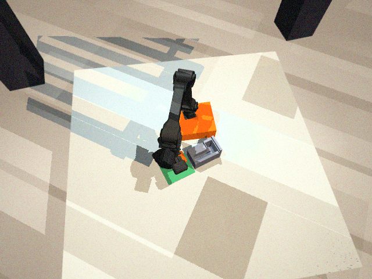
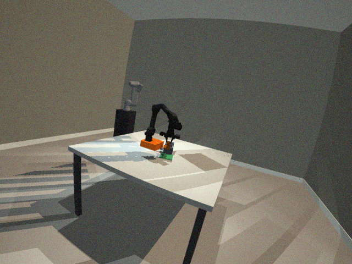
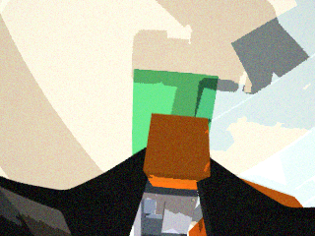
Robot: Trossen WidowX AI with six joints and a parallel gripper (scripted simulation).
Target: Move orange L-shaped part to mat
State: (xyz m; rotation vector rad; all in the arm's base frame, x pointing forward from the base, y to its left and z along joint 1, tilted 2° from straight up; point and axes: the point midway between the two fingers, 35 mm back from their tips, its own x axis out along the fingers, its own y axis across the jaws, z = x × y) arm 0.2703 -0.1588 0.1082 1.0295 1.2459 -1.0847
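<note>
My gripper (image 2: 169, 142) (image 3: 173, 156) is shut on the orange part (image 1: 182, 156) (image 3: 178, 145), one finger on each side of it. The part is out of the tray and held above the green mat's tray-side area; its exact height and tilt cannot be told. Its L-shape does not show clearly. The green mat (image 1: 170, 179) (image 2: 168, 157) (image 3: 152, 105) lies beside the tray, with nothing seen resting on it. The grey tray (image 1: 207, 162) (image 2: 168, 150) has an empty pocket and shows between the fingers in the wrist view. The arm hides much of the mat and part in the top view.
A large orange block (image 1: 199, 121) (image 2: 150, 144) stands under the arm's base, close to the tray. The pale table (image 1: 120, 210) (image 2: 181, 181) carries strong light patches and shadows. A second grey arm (image 2: 134, 84) stands on a dark pedestal beyond the table.
</note>
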